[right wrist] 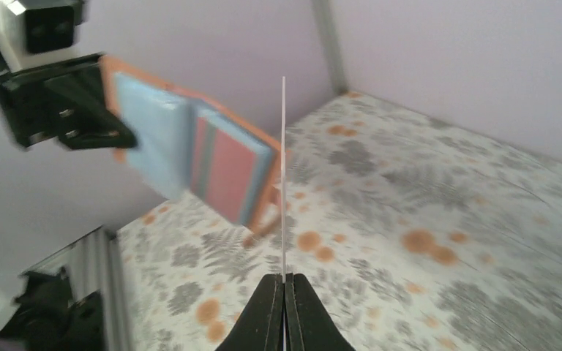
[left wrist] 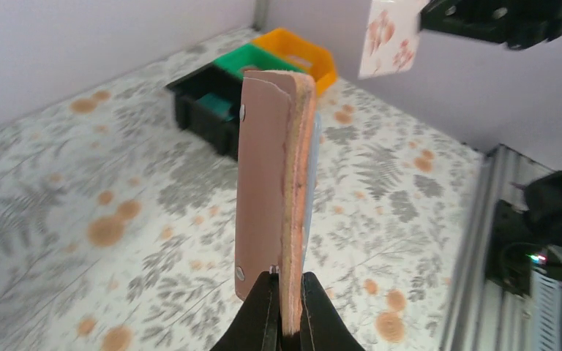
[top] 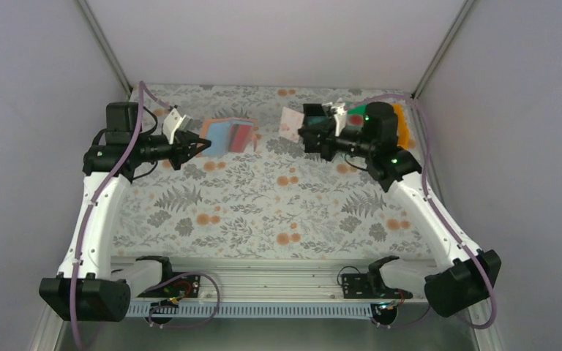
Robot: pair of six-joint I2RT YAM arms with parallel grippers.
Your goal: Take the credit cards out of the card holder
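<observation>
The card holder (top: 223,137) hangs open above the table's back left, salmon outside and light blue inside. My left gripper (top: 203,145) is shut on its edge. The left wrist view shows the card holder (left wrist: 274,183) edge-on, rising from my left gripper (left wrist: 287,281). A reddish card (right wrist: 230,172) sits in the pocket of the card holder (right wrist: 154,131). My right gripper (top: 304,135) is shut on a white credit card (top: 290,123) with red marks, held in the air apart from the holder. That card shows edge-on (right wrist: 284,175) above my right gripper (right wrist: 284,279), and as a white credit card (left wrist: 389,36) in the left wrist view.
A black bin (left wrist: 205,110), a green bin (left wrist: 252,60) and an orange bin (left wrist: 300,51) stand together at the back right of the floral table (top: 263,205), behind the right arm. An aluminium rail (top: 263,281) runs along the near edge.
</observation>
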